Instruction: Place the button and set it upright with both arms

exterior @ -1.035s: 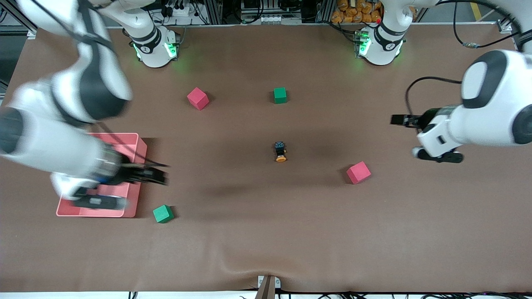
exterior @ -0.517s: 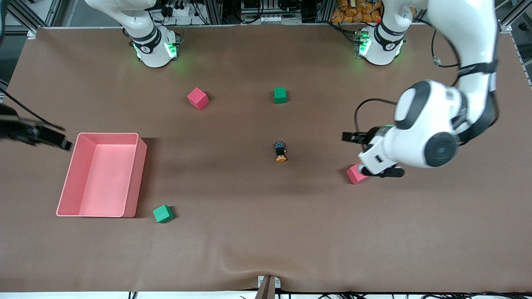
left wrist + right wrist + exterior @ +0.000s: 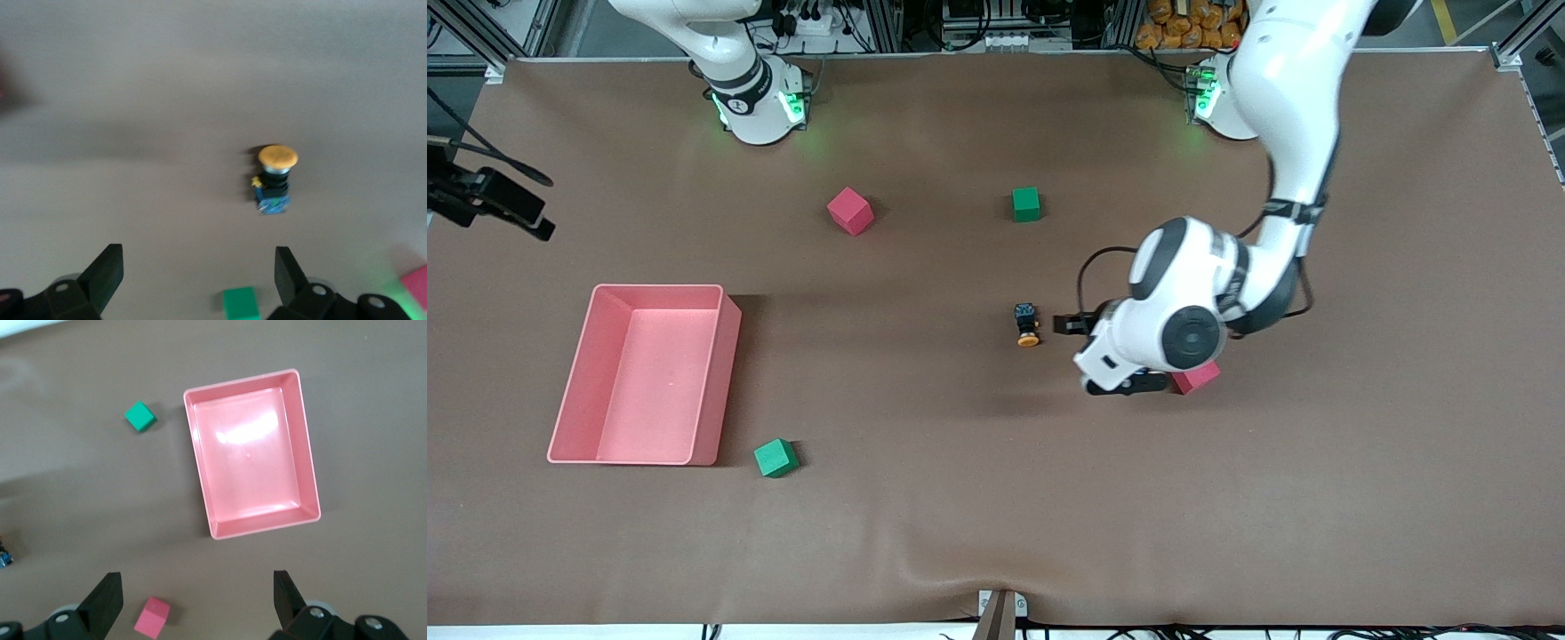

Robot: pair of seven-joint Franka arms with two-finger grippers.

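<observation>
Front view: button (image 3: 1027, 324) lies on its side mid-worktop (image 3: 996, 516), orange cap toward the camera, dark body pointing away from it. Left arm (image 3: 1280, 133) reaches in from its base; left hand (image 3: 1069, 325) hangs low just beside the button, toward the left arm's end, not touching. Its wrist covers part of a pink cube (image 3: 1199, 377). Right hand (image 3: 511, 209) is up at the right arm's end of the worktop, clear of the pink tray (image 3: 578, 382). One green cube (image 3: 775, 458) sits beside the tray's near corner. Another pink cube (image 3: 850, 211) and green cube (image 3: 1026, 204) sit nearer the bases.

Left wrist view: left hand (image 3: 199, 277) fingers (image 3: 107, 275) spread wide, nothing between them. Button (image 3: 275, 179) lies on the bare worktop, apart from both fingers.

Right wrist view: right hand (image 3: 197, 597) fingers (image 3: 287, 595) spread wide, empty, high over the worktop. Tray (image 3: 200, 463) empty, green cube (image 3: 140, 417) beside it, pink cube (image 3: 153, 617) well apart.
</observation>
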